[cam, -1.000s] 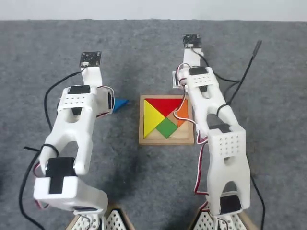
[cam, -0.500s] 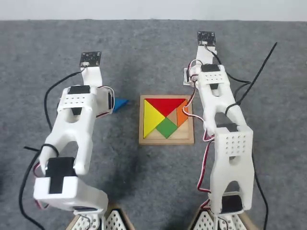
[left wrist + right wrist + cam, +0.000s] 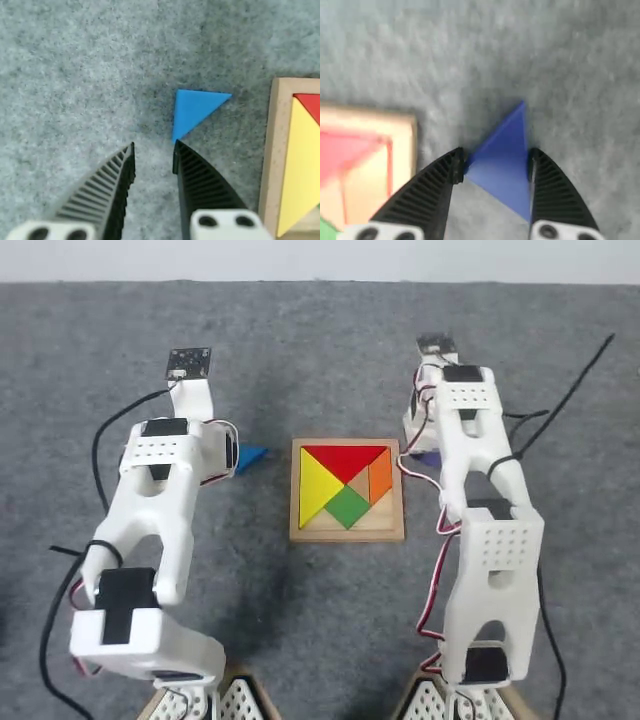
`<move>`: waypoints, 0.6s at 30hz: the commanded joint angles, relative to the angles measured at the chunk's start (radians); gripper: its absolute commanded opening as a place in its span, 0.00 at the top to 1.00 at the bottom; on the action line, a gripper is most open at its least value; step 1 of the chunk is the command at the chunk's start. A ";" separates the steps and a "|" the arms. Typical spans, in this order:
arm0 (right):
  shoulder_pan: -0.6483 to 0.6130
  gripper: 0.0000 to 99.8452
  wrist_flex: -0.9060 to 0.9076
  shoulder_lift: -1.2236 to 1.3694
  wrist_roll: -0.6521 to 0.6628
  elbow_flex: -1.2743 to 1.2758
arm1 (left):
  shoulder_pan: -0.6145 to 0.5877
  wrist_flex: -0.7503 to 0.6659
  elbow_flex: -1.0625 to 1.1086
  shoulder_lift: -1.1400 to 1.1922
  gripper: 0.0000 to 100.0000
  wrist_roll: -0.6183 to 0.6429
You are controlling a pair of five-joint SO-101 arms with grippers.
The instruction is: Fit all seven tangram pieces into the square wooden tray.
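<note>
**Ana:** Tray?

**Ben:** The wooden tray sits on the desk between the arms. It holds a red triangle, a yellow triangle, a green square and an orange piece.

**Ana:** Left jaws?

**Ben:** Spread and empty, with the tips just short of the light-blue triangle, which lies on the desk beside the tray.

**Ana:** Right jaws?

**Ben:** Closed. They grip the dark-blue triangle on the tray's other side, with the tips at its edges.

1. Counter: covered edge to edge in a grey, speckled, felt-like mat.
2. Mat texture: short matted fibres, mottled light and dark grey in both wrist views.
3. Soft dark shadows lie on the mat in the high view, mostly along the near half.
4. Pale band: plain and off-white, running straight along the counter's far edge.
</note>
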 commanded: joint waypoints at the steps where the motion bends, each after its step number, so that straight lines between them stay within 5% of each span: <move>1: 0.036 0.83 0.119 -0.047 0.137 -0.009 | -0.003 -0.020 -0.047 -0.009 0.88 0.011; 18: 0.094 0.81 0.180 -0.314 0.258 0.132 | -0.003 -0.018 -0.051 -0.014 0.88 0.009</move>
